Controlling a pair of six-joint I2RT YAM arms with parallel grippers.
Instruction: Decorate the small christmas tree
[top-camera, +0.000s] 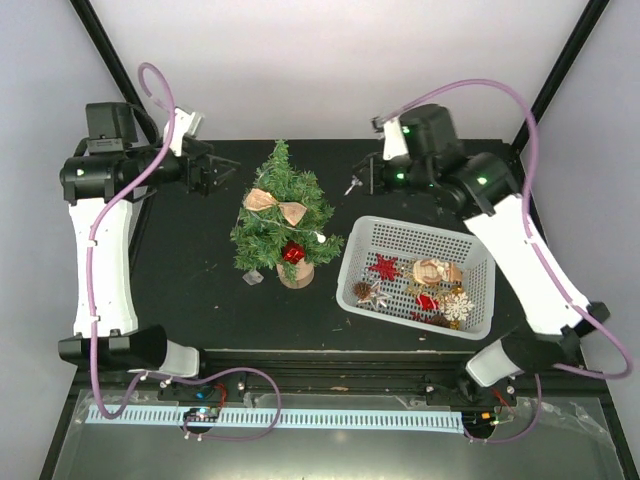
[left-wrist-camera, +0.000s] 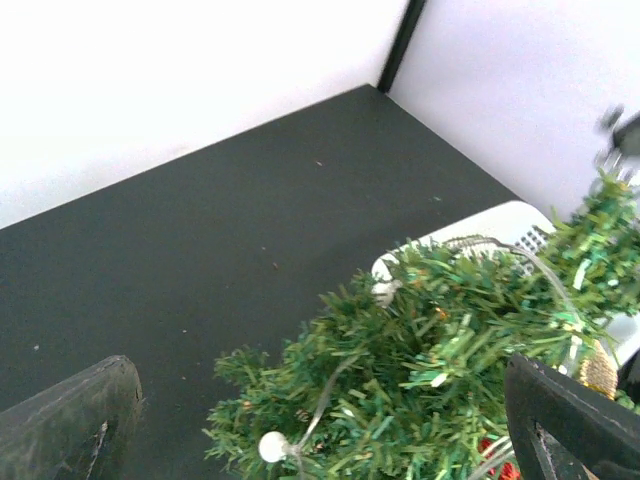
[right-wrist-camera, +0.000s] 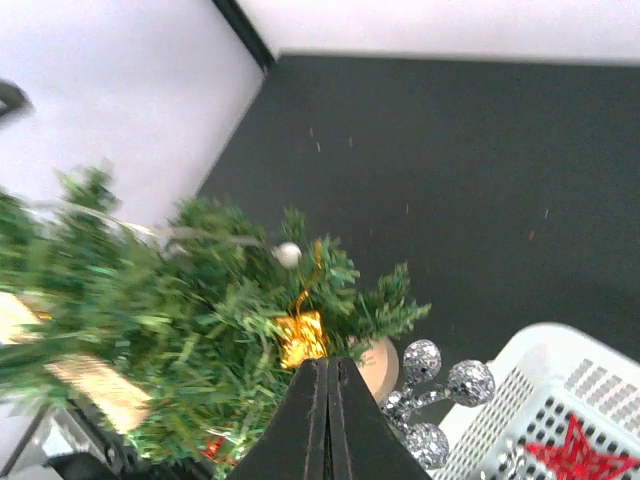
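Note:
The small christmas tree stands mid-table on its tan stump. It carries a tan bow, a red ornament, a bead string and a gold gift box. My left gripper is open and empty, left of the tree and apart from it. In the left wrist view its fingers frame the tree. My right gripper hovers right of the treetop. Its jaws are shut, and a silver glitter-ball ornament hangs by the fingertips.
A white basket sits right of the tree. It holds a red star, a tan bow, a white snowflake and a pine cone. A small clear piece lies beside the stump. Black frame posts stand at the back corners.

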